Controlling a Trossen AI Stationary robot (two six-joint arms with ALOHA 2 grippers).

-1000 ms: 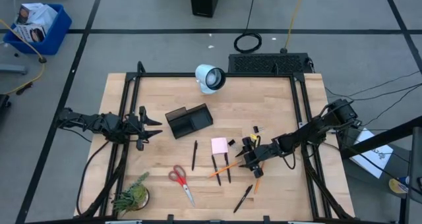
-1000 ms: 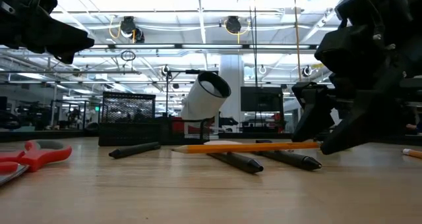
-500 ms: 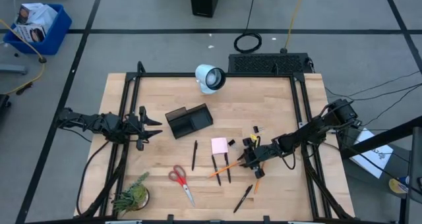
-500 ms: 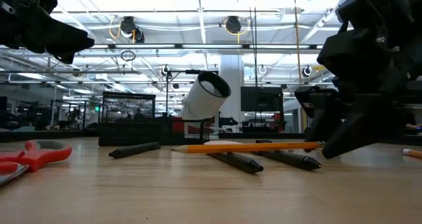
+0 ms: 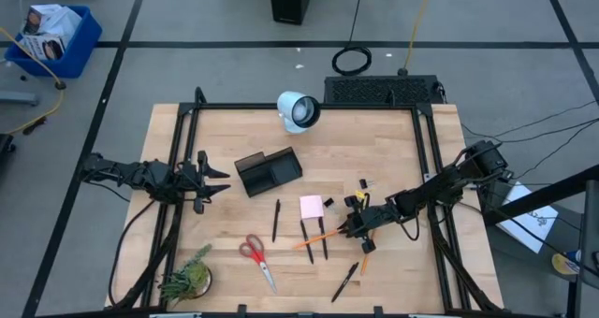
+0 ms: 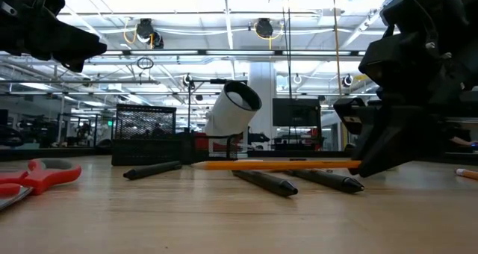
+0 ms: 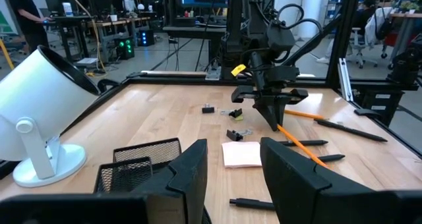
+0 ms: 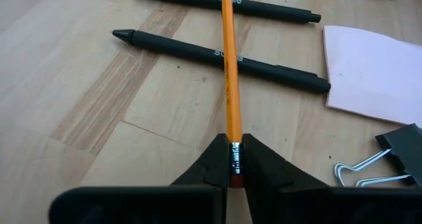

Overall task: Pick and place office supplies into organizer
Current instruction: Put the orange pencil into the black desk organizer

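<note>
An orange pencil (image 8: 230, 85) lies across two black pens (image 8: 224, 54) near the table's middle right, and my right gripper (image 8: 234, 161) is shut on its eraser end. In the high view this gripper (image 5: 352, 226) stands just right of the pink sticky-note pad (image 5: 312, 207). The black organizer (image 5: 269, 171) sits on the table left of centre. My left gripper (image 5: 221, 180) hangs open and empty at the table's left edge, pointing level toward the organizer (image 7: 135, 163). My right gripper pinches the pencil's metal ferrule (image 8: 234, 153), just ahead of the eraser, between its two fingertips. The fingers slant down from the table's right side, in line with the pencil. The pencil (image 6: 276, 164) reaches out almost level over the two pens; whether its tip touches the wood I cannot tell.
Red-handled scissors (image 5: 255, 255), a third pen (image 5: 276, 219), a fourth pen (image 5: 344, 281) and a second pencil (image 5: 365, 260) lie toward the near edge. Binder clips (image 5: 363, 184) sit behind the right gripper. A white lamp (image 5: 299, 110) stands far centre, a plant (image 5: 187, 279) near left.
My right gripper has shut its fingers onto the pencil's eraser end while staying in place. The pencil's pointed end has come up slightly, so it now shows level instead of sloping down.
</note>
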